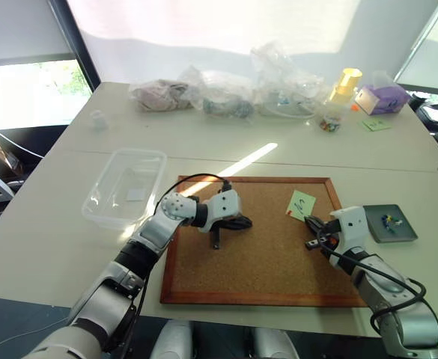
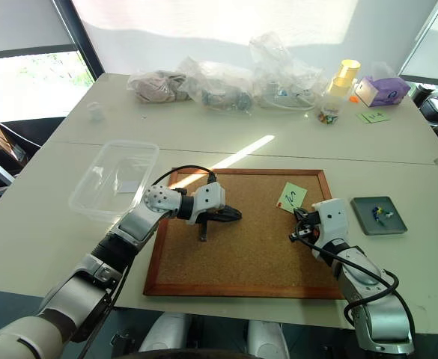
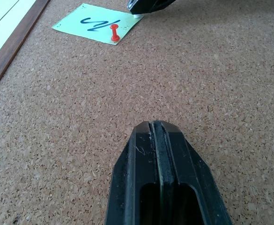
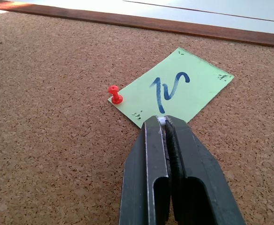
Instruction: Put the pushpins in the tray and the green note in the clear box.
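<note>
One red pushpin (image 4: 114, 94) in green note (image 4: 174, 86); several in tray (image 1: 393, 224).

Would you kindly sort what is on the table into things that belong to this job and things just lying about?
Belongs to the job:
green note
red pushpin at its corner
pushpins already in the grey tray
clear box
cork board

Just lying about:
plastic bags
yellow-capped jar
purple tissue box
</note>
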